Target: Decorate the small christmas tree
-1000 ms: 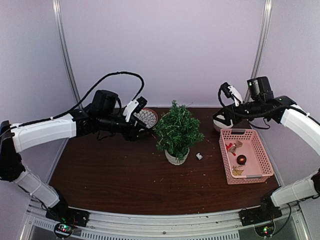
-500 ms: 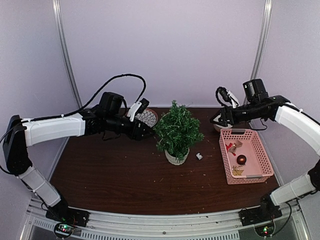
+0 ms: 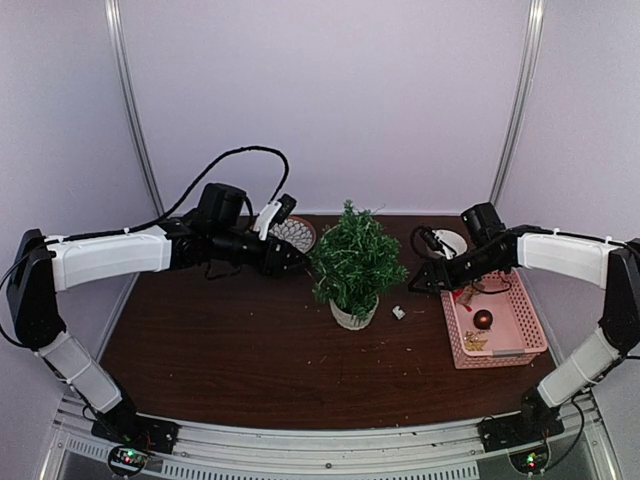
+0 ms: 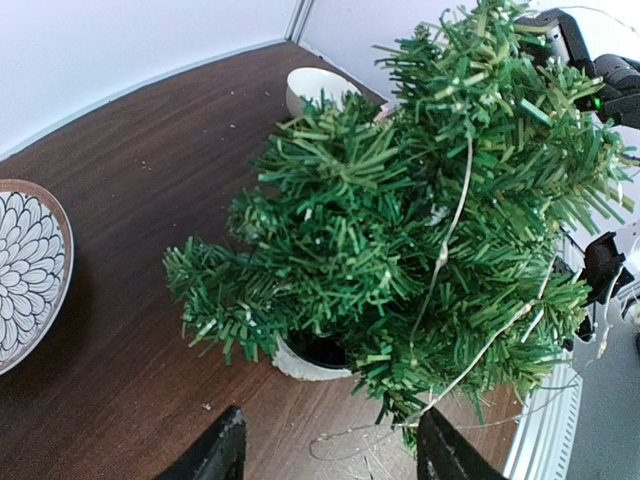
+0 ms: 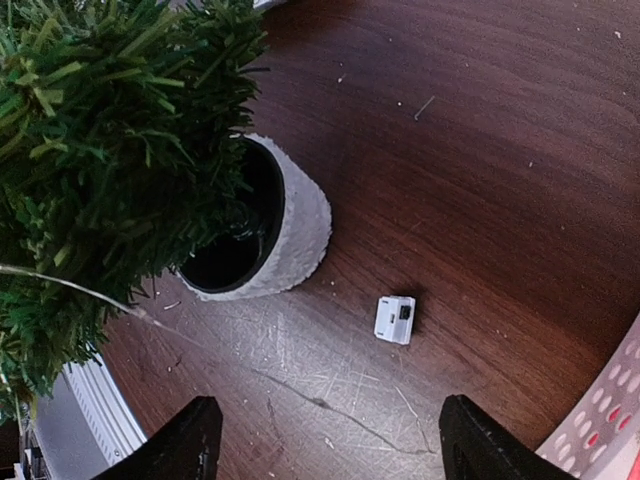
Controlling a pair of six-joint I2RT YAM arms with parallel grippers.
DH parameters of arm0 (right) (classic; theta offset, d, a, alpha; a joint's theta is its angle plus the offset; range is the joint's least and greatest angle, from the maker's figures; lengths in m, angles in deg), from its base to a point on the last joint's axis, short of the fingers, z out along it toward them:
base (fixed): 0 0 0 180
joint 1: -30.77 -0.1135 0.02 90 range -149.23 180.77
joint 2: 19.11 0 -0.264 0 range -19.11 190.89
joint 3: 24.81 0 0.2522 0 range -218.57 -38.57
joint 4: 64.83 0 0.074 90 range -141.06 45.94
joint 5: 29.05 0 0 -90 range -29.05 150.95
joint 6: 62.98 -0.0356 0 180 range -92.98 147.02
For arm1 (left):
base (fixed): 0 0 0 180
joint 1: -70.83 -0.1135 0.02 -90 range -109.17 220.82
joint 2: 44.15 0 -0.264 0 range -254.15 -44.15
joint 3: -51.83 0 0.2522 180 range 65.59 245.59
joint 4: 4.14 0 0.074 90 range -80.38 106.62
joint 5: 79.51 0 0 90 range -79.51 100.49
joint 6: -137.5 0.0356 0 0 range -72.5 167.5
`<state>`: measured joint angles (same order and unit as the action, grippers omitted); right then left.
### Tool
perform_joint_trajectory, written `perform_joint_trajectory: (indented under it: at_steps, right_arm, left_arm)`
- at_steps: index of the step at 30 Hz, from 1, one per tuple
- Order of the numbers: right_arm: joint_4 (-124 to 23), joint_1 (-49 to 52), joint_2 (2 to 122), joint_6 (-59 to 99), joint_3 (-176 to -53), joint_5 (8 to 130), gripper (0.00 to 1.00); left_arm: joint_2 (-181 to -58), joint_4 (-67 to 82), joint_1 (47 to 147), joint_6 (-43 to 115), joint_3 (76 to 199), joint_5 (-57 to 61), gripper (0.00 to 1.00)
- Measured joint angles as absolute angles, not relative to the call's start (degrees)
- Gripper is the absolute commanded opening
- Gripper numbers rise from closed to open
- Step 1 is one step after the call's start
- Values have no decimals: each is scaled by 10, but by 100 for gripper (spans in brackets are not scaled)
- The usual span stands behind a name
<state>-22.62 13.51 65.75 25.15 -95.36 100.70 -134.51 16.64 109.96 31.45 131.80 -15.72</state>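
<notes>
The small christmas tree (image 3: 355, 258) stands mid-table in its white pot (image 3: 353, 316), with a thin wire light string (image 4: 446, 236) draped over its branches (image 4: 400, 190). My left gripper (image 3: 296, 262) is open and empty just left of the tree; in its wrist view the fingers (image 4: 225, 450) frame the pot (image 4: 300, 362) and a wire loop hanging from the tree. My right gripper (image 3: 416, 285) is open and empty, low, just right of the tree. Its wrist view (image 5: 335, 450) shows the pot (image 5: 295, 235) and a small white box (image 5: 395, 320) on the table (image 3: 398, 312).
A pink basket (image 3: 522, 303) at the right holds a dark red ball (image 3: 483, 319) and gold and red ornaments. A patterned bowl (image 3: 291, 236) sits behind my left gripper, also in the left wrist view (image 4: 25, 270). A white bowl (image 3: 449, 242) is at back right.
My right arm has swung down and left, from above the white bowl to low beside the tree near the small white box. My left arm has edged slightly toward the tree.
</notes>
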Motion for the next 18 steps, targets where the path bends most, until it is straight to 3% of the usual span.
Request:
perform_joint_trajectory:
  at_steps: [2,6,9,12,18]
  right_arm:
    - [-247,135,665,252,-950,1018,67]
    - [-278,135,679,256,-950,1040,25]
    - [-283,135,682,257,-950,1053,8]
    - [-284,135,674,252,-949,1057,0]
    - [-265,135,609,251,-946,1054,0]
  left_arm:
    - [-1345,166,1099,314,1318,-157,57]
    - [-1342,166,1098,319,1318,-165,54]
    - [-1321,169,1098,332,1308,-166,53]
    - [-1283,187,1099,361,1303,-167,53]
    - [-1250,242,1136,438,1337,-163,56]
